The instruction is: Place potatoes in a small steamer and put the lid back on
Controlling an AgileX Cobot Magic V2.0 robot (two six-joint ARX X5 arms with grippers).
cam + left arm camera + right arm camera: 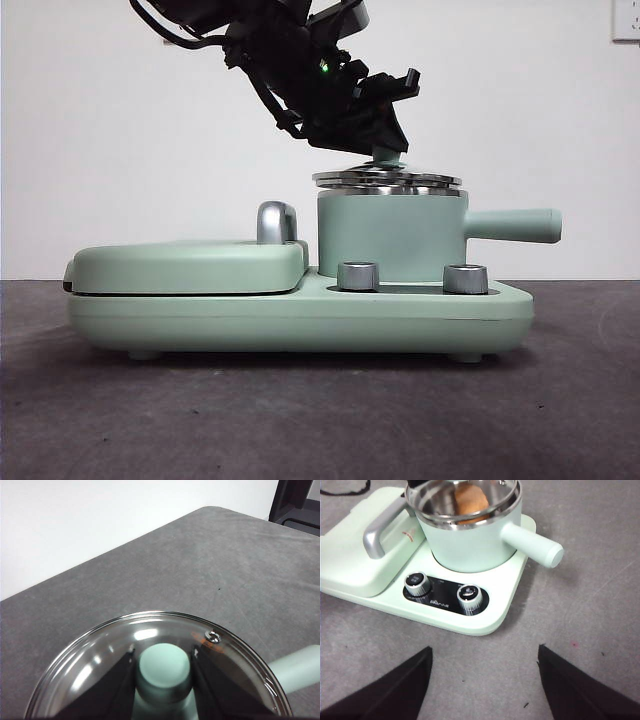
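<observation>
Your left end effector (164, 672) clamped knob of round glass steel-rimmed lid (100, 655) over mint-green steamer pot (390, 235); right end effector (485, 680) gaped idle. Release now, lid probably stays on.

Mint steamer (392, 235) — orange-brown potato (471, 500).

Small white print sits on the black panel (446, 596) between the two knobs of the cooker base (485, 615), too small to read. A red mark on the griddle cover (409, 534) is also illegible.
</observation>
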